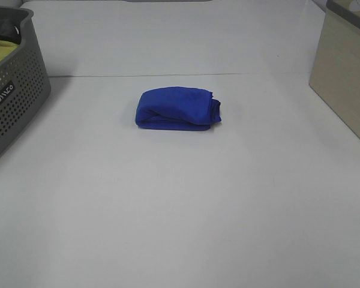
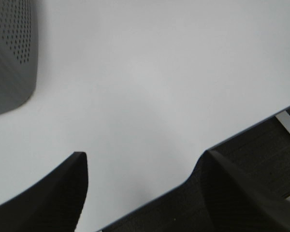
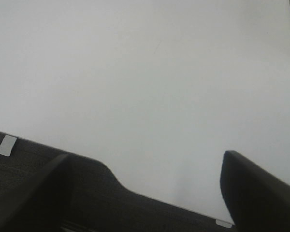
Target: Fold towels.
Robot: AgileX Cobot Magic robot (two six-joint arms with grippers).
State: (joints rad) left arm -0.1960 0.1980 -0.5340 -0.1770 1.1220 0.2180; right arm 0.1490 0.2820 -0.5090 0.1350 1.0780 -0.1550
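While both grippers hang over bare counter (image 1: 180, 228) with jaws spread wide and empty, left gripper (image 2: 145, 169) near the grey basket (image 1: 12, 90) and right gripper (image 3: 145, 169) apart from it, the blue towel (image 1: 177, 108) lies mid-counter as a compact, slightly lumpy bundle. Folding appears essentially complete; at most tidying remains.
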